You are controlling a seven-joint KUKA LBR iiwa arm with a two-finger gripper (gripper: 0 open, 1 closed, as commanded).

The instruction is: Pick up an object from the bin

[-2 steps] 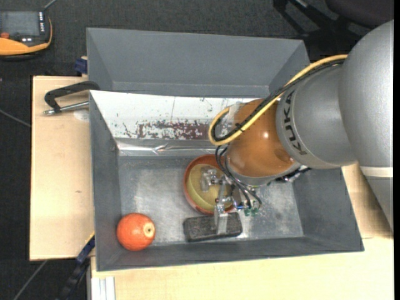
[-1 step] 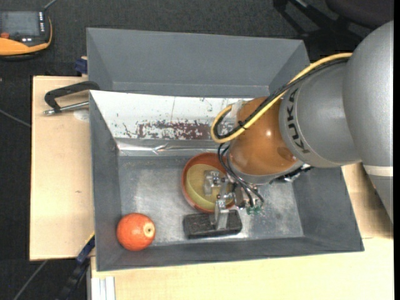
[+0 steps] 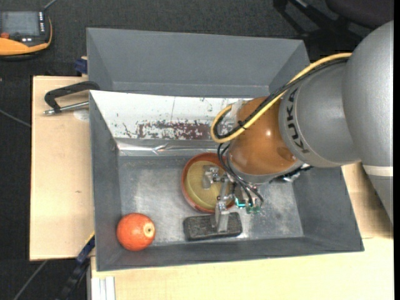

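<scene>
The grey arm point(image 3: 331, 114) bears the brand name KUKA in black.

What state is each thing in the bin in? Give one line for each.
Apple: whole, lying loose in the near left corner of the bin, apart from the rest.
Dish: upright, open side up, partly under the arm.
Dark block: flat on the floor, just in front of the dish.
Gripper: low in the bin, over the block's right half.

Even, bright light; glare whitens the bin point(image 3: 164, 108) along its back wall, soft shadow under the arm point(image 3: 340, 114).
</scene>
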